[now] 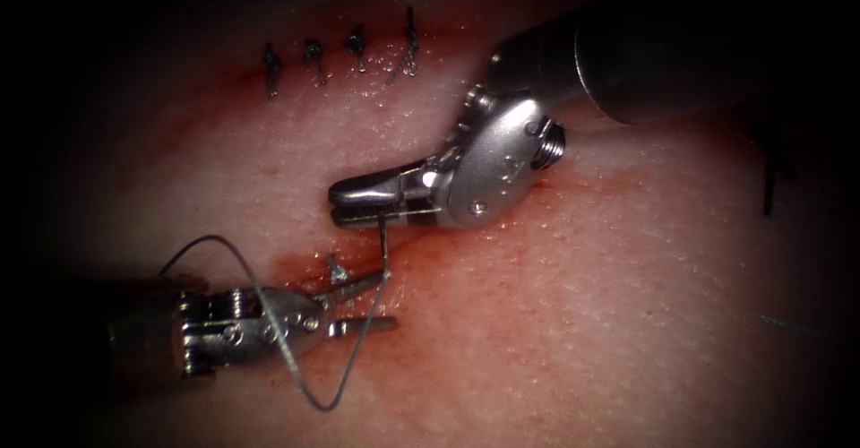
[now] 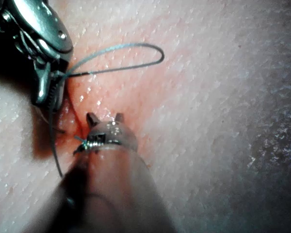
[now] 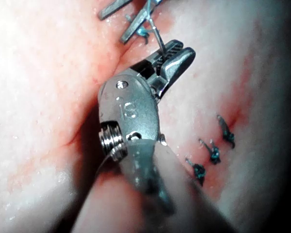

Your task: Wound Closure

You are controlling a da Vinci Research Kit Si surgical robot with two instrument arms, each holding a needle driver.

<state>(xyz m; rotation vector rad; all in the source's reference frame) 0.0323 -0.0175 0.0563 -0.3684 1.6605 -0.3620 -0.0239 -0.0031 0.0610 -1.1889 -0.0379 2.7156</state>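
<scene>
The work stands at a fresh site on the tissue (image 1: 582, 323), nearer its front edge than the 4 finished stitches (image 1: 313, 54) that line up toward the far edge. Judging by the slack loop, this looks like a thread-handling stage of a new stitch, though the exact step cannot be read from here.

The right end effector (image 1: 333, 204) reaches in from the far right edge with its jaws closed on a thin dark strand that drops from their underside. It appears to be the thread (image 1: 330, 408), but I cannot rule out the needle's shank. The strand runs down into a wide loop raised off the tissue, arching over the left end effector.

The left end effector (image 1: 387, 300) is spread open and holds nothing. Its 2 jaws sit just below the right one, and the strand crosses close in front of their tips. A small glinting stub (image 1: 336, 269) stands in the red fluid (image 1: 296, 273) at the cut (image 3: 82, 131), just beside the upper jaw. Whether it is the needle's tip or a thread end I cannot tell.

Any next move calls for steady tension on the strand and for keeping the loop from snagging on the open jaws.
</scene>
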